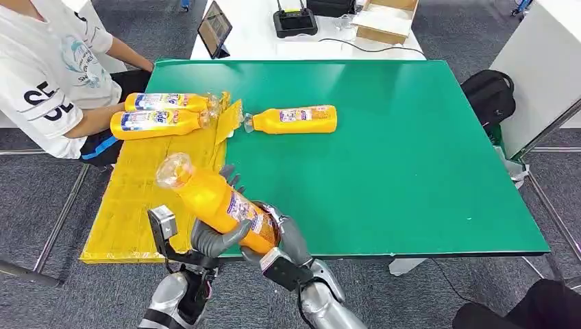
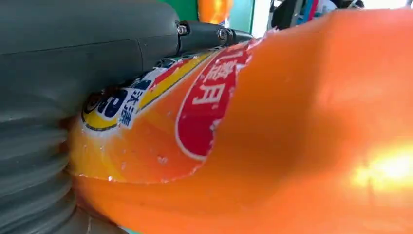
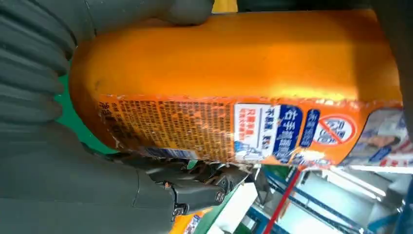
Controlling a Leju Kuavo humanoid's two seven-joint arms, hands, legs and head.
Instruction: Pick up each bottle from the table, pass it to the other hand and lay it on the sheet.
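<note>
An orange bottle (image 1: 212,199) with a clear cap end is held tilted above the table's near edge, cap pointing up and to the left. My left hand (image 1: 214,240) grips its lower body from the left, and my right hand (image 1: 288,236) holds its base from the right. The left wrist view has the bottle (image 2: 292,122) pressed against the left hand (image 2: 73,73). In the right wrist view the right hand (image 3: 58,185) wraps the labelled bottle (image 3: 234,63). Two bottles (image 1: 164,101) (image 1: 157,122) lie on the yellow sheet (image 1: 144,185). Another bottle (image 1: 294,120) lies on the green table (image 1: 411,151).
A person (image 1: 48,68) in a white shirt sits at the table's far left corner, forearm near the sheet's bottles. Behind the green table a white desk carries a tablet (image 1: 216,27), a router (image 1: 294,20) and a box (image 1: 387,17). A black backpack (image 1: 488,92) lies right.
</note>
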